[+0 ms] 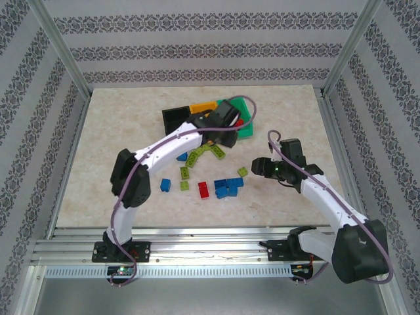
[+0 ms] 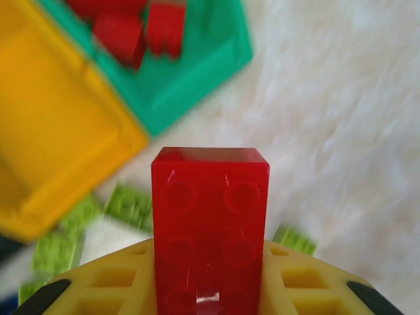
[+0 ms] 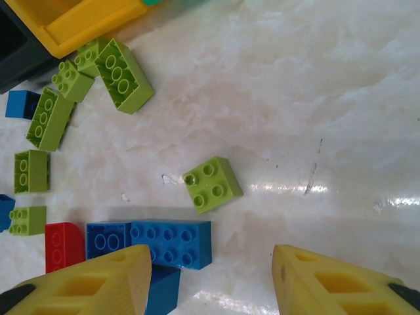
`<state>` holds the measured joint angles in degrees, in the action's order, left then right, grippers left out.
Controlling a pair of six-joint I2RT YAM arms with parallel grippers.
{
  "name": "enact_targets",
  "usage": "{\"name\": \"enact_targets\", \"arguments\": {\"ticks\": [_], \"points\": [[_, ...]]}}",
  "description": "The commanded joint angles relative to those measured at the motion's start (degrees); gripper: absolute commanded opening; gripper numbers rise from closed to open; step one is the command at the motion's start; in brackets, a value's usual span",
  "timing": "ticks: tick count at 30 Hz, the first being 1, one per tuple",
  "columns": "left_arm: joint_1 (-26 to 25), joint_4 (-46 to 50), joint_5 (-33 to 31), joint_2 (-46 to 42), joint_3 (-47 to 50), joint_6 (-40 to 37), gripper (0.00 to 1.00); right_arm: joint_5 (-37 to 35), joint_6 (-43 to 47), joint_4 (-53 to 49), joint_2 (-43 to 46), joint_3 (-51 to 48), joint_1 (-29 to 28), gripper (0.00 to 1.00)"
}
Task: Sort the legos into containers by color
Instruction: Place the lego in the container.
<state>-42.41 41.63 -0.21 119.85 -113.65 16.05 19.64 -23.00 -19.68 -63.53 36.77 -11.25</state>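
My left gripper (image 2: 210,266) is shut on a red lego (image 2: 210,197), which stands up between the yellow fingers. It hovers near the teal green container (image 2: 172,105), which holds red legos (image 2: 141,29); the orange-yellow container (image 2: 62,128) is next to it. From above, the left gripper (image 1: 225,119) is over the containers: black (image 1: 172,119), orange-yellow (image 1: 202,106), teal green (image 1: 248,111). My right gripper (image 3: 210,282) is open, low over the table with nothing between its fingers; a lime lego (image 3: 212,184) lies ahead of it and a blue lego (image 3: 172,243) beside its left finger.
Loose legos lie mid-table: lime ones (image 1: 202,153), a blue cluster (image 1: 228,186), a red one (image 1: 203,189), a single blue (image 1: 166,186). The right gripper (image 1: 258,167) sits right of them. Metal frame posts and patterned walls enclose the table.
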Motion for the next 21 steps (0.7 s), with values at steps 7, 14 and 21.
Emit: {"name": "enact_targets", "arguments": {"ticks": [7,14,21], "points": [[3.6,15.2,-1.6,28.9,-46.8,-6.5,0.23,0.9,-7.6,2.2,7.1,-9.4,-3.5,0.52],[7.0,-1.5,1.2,29.3,-38.9,-1.3,0.48,-1.8,-11.1,0.9,11.7,-12.1,-8.9,0.52],[7.1,2.0,8.8,23.7,-35.6,1.0,0.70,-2.9,-11.7,1.4,10.6,-12.3,-10.9,0.52]]}}
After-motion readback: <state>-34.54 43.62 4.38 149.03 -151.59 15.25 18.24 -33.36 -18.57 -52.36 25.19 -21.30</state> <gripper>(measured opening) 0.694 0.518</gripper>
